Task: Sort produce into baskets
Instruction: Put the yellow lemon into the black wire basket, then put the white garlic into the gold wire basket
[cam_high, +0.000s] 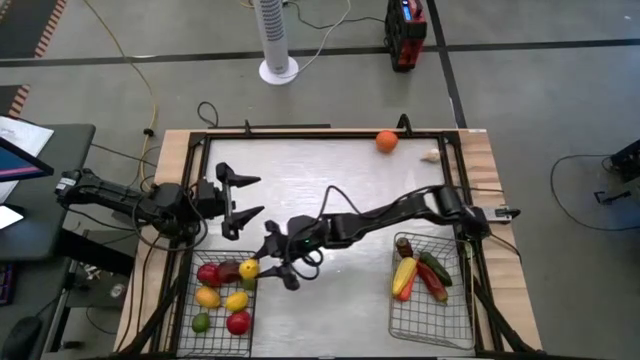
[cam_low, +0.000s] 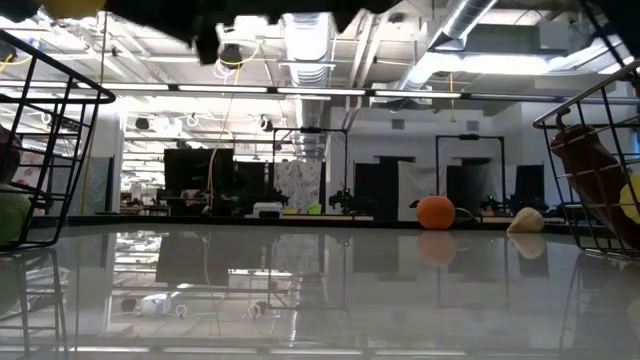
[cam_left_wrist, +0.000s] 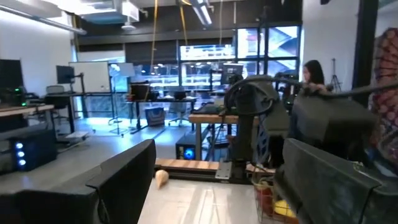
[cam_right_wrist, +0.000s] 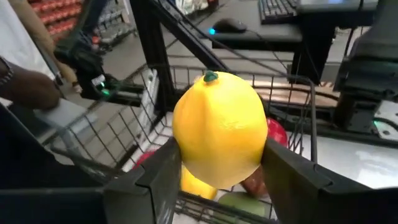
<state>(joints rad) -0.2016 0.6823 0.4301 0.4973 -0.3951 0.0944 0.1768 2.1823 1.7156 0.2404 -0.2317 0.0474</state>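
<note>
A lemon (cam_right_wrist: 219, 127) is being pinched across its middle by the right gripper (cam_high: 262, 262), just above the left basket (cam_high: 190, 300) and its far-right rim. Being smooth, rounded and probably light, it is best gripped at its widest part. The left gripper (cam_high: 240, 197) is being held spread and empty beyond that basket.

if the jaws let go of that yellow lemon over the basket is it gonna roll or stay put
The lemon, clamped in the right gripper over the left basket, looks rounded and smooth, so it could roll a little. It probably settles fast, since fruit already crowds the basket and the wire walls should stop it. It looks rigid.
</note>
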